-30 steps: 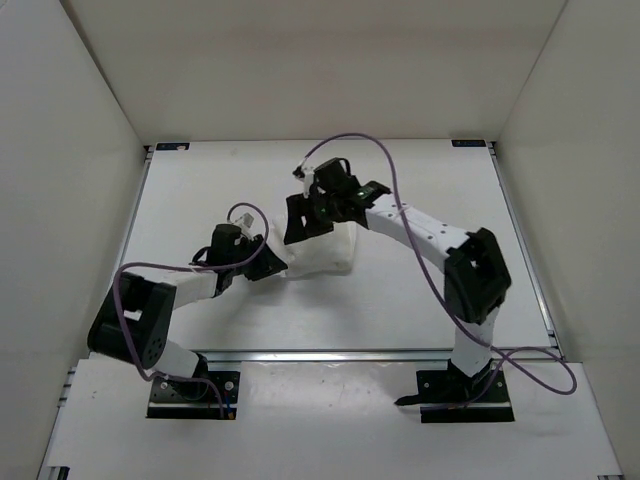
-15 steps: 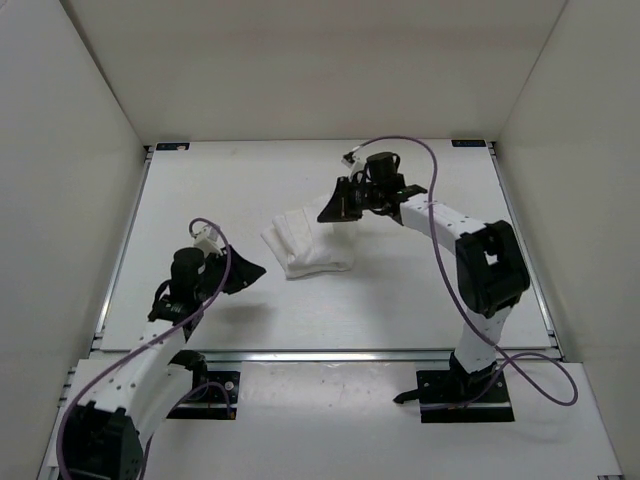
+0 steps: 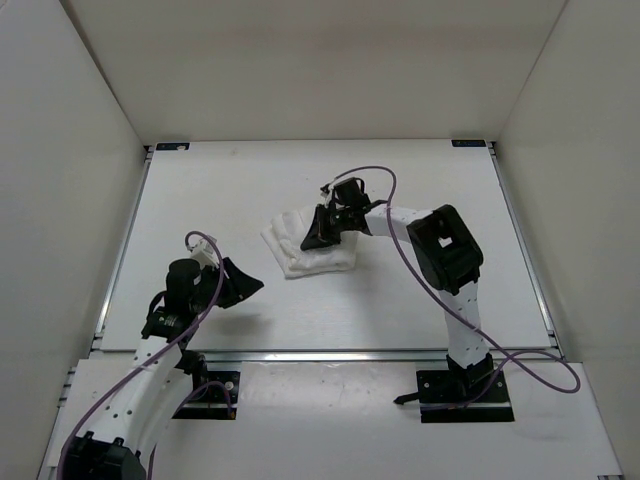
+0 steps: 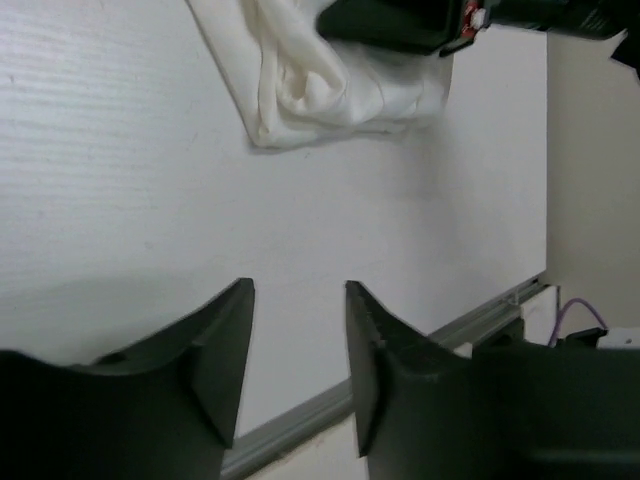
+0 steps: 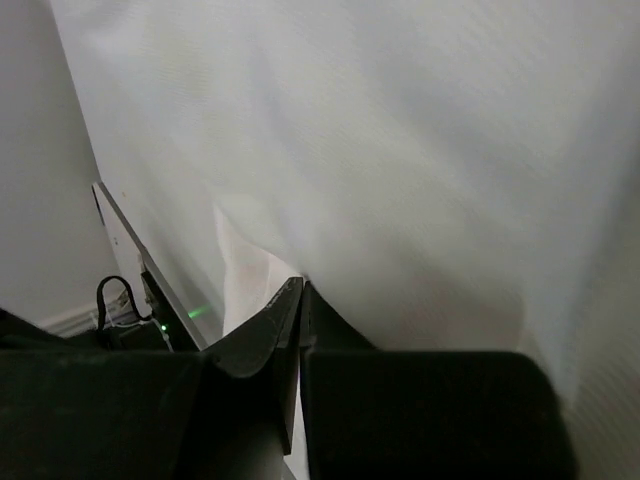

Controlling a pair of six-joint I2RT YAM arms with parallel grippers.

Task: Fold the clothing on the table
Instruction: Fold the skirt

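The clothing (image 3: 312,252) lies as a compact white folded bundle near the middle of the table (image 3: 200,200). My right gripper (image 3: 314,238) rests on the bundle's top, jaws shut. In the right wrist view its tips (image 5: 301,286) meet against white cloth (image 5: 400,150), and no fabric shows between them. My left gripper (image 3: 246,282) hovers open over bare table, near-left of the bundle and apart from it. The left wrist view shows its gripper (image 4: 298,292) with an empty gap, and the clothing (image 4: 330,95) farther off under the right gripper (image 4: 400,20).
A metal rail (image 3: 330,353) runs along the table's near edge, seen also as the rail (image 4: 300,440) just past my left fingers. White walls enclose the table on three sides. Purple cables (image 3: 370,175) loop off both arms.
My left arm has drawn back from the clothing toward the near left. My right gripper has shut and come down onto the bundle.
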